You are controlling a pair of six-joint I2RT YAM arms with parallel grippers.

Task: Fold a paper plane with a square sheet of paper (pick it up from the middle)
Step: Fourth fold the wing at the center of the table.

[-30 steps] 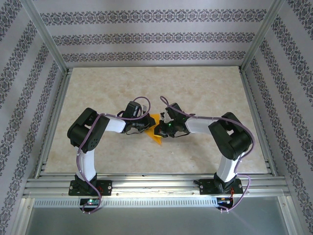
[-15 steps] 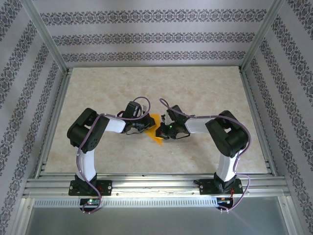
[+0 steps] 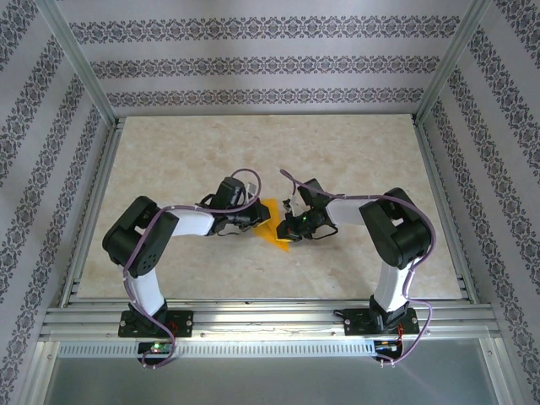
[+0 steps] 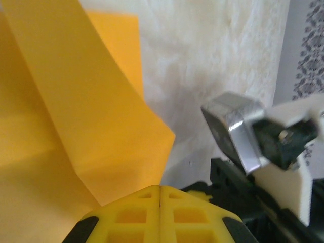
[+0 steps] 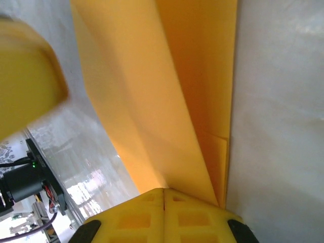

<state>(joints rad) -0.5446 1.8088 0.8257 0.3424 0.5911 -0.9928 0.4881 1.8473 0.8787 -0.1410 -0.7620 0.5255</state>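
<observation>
A: Where's the paper (image 3: 274,234)?
B: Mid table (image 3: 169,152), btwn the two grippers. From the top cam it's an orange pointed piece, tip toward the near edge, partly hidden under both wrists.
A: L gripper (image 3: 256,218)?
B: Jaws fully closed. On the L wrist cam the yellow pads (image 4: 149,195) meet w/ only a hairline seam, and the paper's edge runs right down into it. So it's pinching the paper, nothing else in it.
A: R gripper (image 3: 284,229)?
B: Same deal. Pads pressed together, a folded edge of the paper going in at the tips. Clamped on the paper.
A: Is the paper flat?
B: No. The L wrist cam shows a sharp crease and a flap standing off the table, one corner pointing right. The R wrist cam shows long folds running away from the tips, layers stacked, and a straight right edge along bare table.
A: Lifted?
B: Can't tell. That right edge looks close to the surface, but contact is unclear.
A: Are the grippers touching each other?
B: They're close, facing across the paper; can't tell re contact. On the L wrist cam the R arm's hardware (image 4: 238,131) sits just right of the paper. The R wrist cam has a blurred yellow blob (image 5: 25,76) top-left, too soft to ID.
</observation>
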